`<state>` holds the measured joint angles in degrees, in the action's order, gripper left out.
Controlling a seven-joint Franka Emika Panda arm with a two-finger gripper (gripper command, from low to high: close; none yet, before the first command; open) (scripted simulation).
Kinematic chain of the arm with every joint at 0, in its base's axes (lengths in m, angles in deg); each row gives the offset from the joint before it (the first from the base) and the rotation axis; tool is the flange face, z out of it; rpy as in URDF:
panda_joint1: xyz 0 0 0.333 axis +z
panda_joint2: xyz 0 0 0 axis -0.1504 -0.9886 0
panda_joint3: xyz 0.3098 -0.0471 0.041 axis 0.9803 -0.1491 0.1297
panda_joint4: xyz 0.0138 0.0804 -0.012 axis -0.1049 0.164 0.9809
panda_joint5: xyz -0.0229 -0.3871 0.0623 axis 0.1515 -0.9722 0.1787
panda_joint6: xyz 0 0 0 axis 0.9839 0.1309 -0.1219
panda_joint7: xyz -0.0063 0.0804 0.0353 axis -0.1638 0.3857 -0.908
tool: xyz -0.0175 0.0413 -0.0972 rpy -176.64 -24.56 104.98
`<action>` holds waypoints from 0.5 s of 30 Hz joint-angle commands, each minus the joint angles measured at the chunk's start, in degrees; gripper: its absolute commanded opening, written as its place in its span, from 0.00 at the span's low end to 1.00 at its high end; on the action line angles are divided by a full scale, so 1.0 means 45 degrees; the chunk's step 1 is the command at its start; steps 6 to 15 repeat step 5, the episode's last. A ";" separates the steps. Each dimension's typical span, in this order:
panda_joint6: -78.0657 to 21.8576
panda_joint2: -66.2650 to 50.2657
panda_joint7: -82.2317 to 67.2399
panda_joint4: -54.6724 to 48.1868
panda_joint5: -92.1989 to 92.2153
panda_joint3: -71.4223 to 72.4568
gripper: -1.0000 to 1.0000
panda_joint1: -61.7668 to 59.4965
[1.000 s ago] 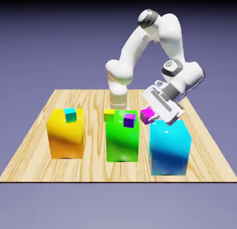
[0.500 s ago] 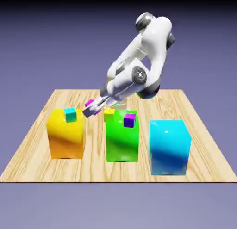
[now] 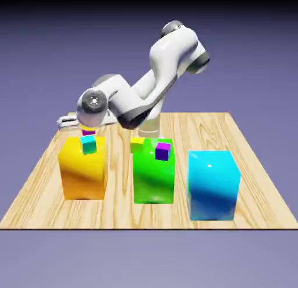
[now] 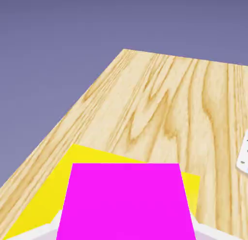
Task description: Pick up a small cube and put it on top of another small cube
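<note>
The small cube (image 4: 126, 200) is bright magenta, another small cube (image 3: 88, 144) turquoise. The tall blocks are yellow-orange (image 3: 84, 170), green (image 3: 153, 176) and cyan-blue (image 3: 212, 188); the surface (image 3: 122, 194) shows tan wood grain.

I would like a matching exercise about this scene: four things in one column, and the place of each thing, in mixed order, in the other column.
1. magenta cube
2. teal cube
3. violet cube
4. cyan block

A. on top of the green block
B. farthest to the exterior view's right among the blocks
C. between the jaws
D. on top of the orange-yellow block

Pairs: 1-C, 2-D, 3-A, 4-B
</note>
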<state>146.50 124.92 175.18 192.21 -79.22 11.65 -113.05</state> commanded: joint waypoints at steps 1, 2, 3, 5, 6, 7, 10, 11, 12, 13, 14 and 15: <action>0.0391 0.0000 0.0057 0.0460 0.0045 -0.0009 0.00 0.0088; 0.0410 0.0000 0.0059 0.0482 0.0046 -0.0009 0.00 0.0093; 0.0410 0.0000 0.0059 0.0482 0.0046 -0.0009 1.00 0.0093; 0.0007 0.0000 0.0002 0.0021 0.0015 -0.0001 1.00 0.0004; 0.0007 0.0000 0.0002 0.0021 0.0015 -0.0001 1.00 0.0004; 0.0007 0.0000 0.0002 0.0021 0.0015 -0.0001 1.00 0.0004; 0.0007 0.0000 0.0002 0.0021 0.0015 -0.0001 1.00 0.0004; 0.0007 0.0000 0.0002 0.0021 0.0015 -0.0001 1.00 0.0004; 0.0007 0.0000 0.0002 0.0021 0.0015 -0.0001 1.00 0.0004; 0.0007 0.0000 0.0002 0.0021 0.0015 -0.0001 1.00 0.0004; 0.0007 0.0000 0.0002 0.0021 0.0015 -0.0001 1.00 0.0004; 0.0007 0.0000 0.0002 0.0021 0.0015 -0.0001 1.00 0.0004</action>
